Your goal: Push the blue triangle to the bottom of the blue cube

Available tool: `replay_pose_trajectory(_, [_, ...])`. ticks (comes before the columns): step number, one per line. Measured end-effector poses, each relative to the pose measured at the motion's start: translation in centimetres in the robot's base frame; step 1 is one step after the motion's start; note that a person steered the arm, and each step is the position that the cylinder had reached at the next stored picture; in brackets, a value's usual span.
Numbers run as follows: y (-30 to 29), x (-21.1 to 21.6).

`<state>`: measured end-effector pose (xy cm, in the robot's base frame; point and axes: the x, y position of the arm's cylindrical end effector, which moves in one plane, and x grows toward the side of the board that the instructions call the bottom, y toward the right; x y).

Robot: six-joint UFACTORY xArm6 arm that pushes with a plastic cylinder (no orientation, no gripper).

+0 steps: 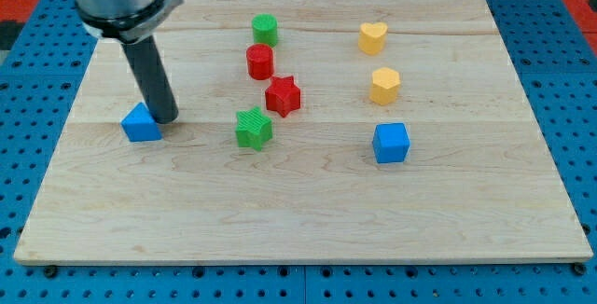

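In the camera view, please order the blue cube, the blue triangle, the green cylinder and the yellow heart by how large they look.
1. blue cube and blue triangle: they look alike, unranked.
2. green cylinder and yellow heart: also alike, and they sit nearer the view's top, so distance may shrink them.

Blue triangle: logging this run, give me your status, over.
My tip at the blue triangle, its upper right. Blue cube far toward the view's right. Green star sits between them.
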<state>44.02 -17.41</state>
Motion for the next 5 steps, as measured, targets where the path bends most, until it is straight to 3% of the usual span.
replay_pose_trajectory(1, [-3.2,-2.3])
replay_pose_trajectory(2, [-7.2,0.1])
replay_pose_trajectory(3, [-4.7,5.4])
replay_pose_trajectory(4, [-6.4,5.6])
replay_pose_trajectory(5, [-8.3,1.8])
